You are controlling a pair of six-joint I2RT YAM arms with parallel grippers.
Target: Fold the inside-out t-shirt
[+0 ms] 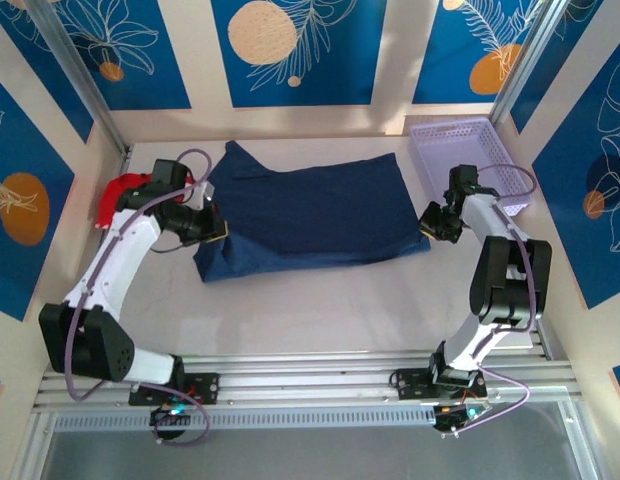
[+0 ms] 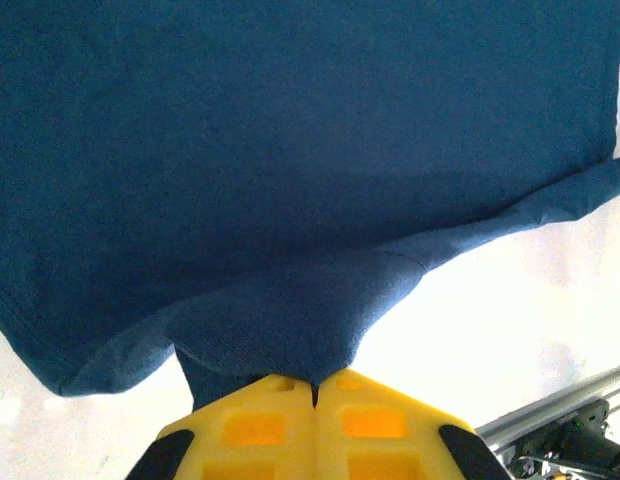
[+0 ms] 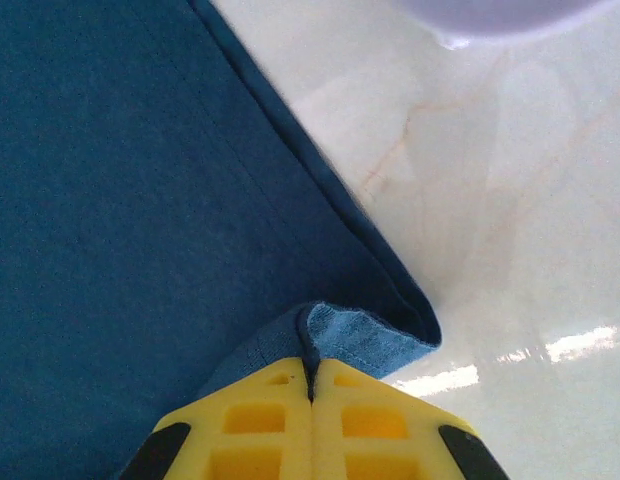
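Note:
The navy-blue t-shirt (image 1: 310, 213) lies spread across the middle of the white table, its near edge folded over. My left gripper (image 1: 216, 228) is shut on the shirt's left near corner; in the left wrist view the yellow jaws (image 2: 314, 385) pinch a raised fold of the t-shirt (image 2: 290, 150). My right gripper (image 1: 428, 224) is shut on the shirt's right near corner. The right wrist view has the yellow jaws (image 3: 311, 372) closed on a turned-up hem of the t-shirt (image 3: 120, 220), its paler underside showing.
A lilac plastic basket (image 1: 471, 160) stands at the back right, just behind the right arm. A red garment (image 1: 118, 193) lies bunched at the far left beside the left arm. Bare white table (image 1: 320, 305) stretches between the shirt and the arm bases.

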